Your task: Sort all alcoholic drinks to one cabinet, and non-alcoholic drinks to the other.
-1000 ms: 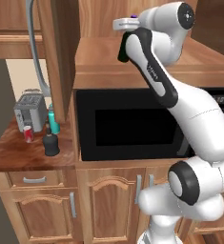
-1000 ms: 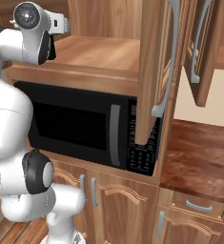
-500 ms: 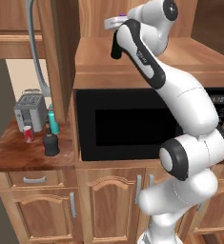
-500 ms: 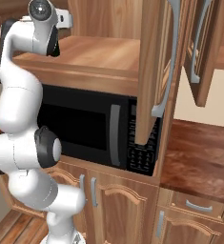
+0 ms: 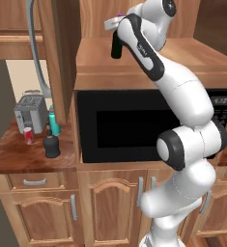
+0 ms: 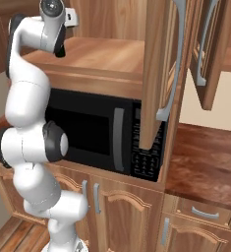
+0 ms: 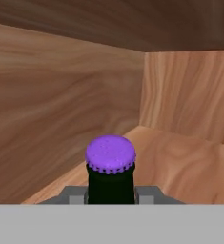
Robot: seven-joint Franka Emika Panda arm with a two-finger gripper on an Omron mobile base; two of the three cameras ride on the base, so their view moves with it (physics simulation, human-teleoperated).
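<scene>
The open upper cabinet (image 5: 148, 58) above the black microwave (image 5: 134, 128) is seen first, its wooden floor lying just below the hand (image 5: 116, 34), with the back wall and a side wall rising ahead of it in the hand view. The white arm (image 5: 177, 91) is raised high from the base and bent over at the top, so that the hand is carried inside the cabinet mouth. The hand is clamped on the slim dark-green bottle (image 5: 117, 46), gripped at the neck, the bottle hanging straight down from the hand with its long axis upright and its base close above the cabinet floor; whether it is already touching the floor cannot be told. In the hand view the purple cap (image 7: 110, 154) is seen dead centre between the fingers (image 7: 73, 194), round, ridged at the rim, above a glossy near-black neck. The coming move is judged to be a short lowering straight down along that axis, then a release, since the shelf lies directly under the bottle. Far below the hand and off to its side, on the bench (image 5: 18, 154) beside the microwave, the other drinks are waiting near a grey toaster (image 5: 30, 112): the teal bottle (image 5: 53, 123), the squat black bottle (image 5: 51, 144) and the small red can (image 5: 29, 135), all upright and close together.
</scene>
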